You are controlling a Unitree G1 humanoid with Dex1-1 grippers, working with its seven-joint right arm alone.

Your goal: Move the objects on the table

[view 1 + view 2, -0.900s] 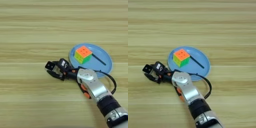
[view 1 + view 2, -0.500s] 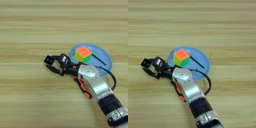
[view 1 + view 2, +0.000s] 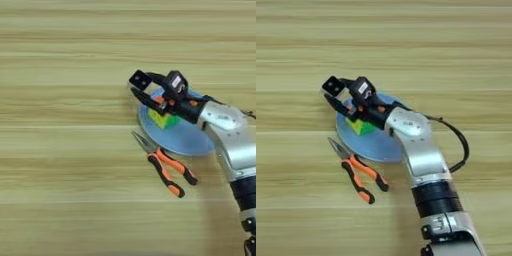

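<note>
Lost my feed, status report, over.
Right gripper open, empty, above plate rim. Cube on plate, partly hidden. Pliers on table, beside plate.

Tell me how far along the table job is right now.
Looks done: puzzle cube sits on the light-blue plate. In hand: nothing clearly; the end effector hovers by the plate's left rim, above the cube. Left: the needle-nose pliers lie on the bare table, beside the plate.

1. Only one thing here is neither a task thing nor a part of me: a faint shadow (image 3: 212, 172).
2. It lies low on the right, soft at its edges, a little darker than the wood around it.
</note>
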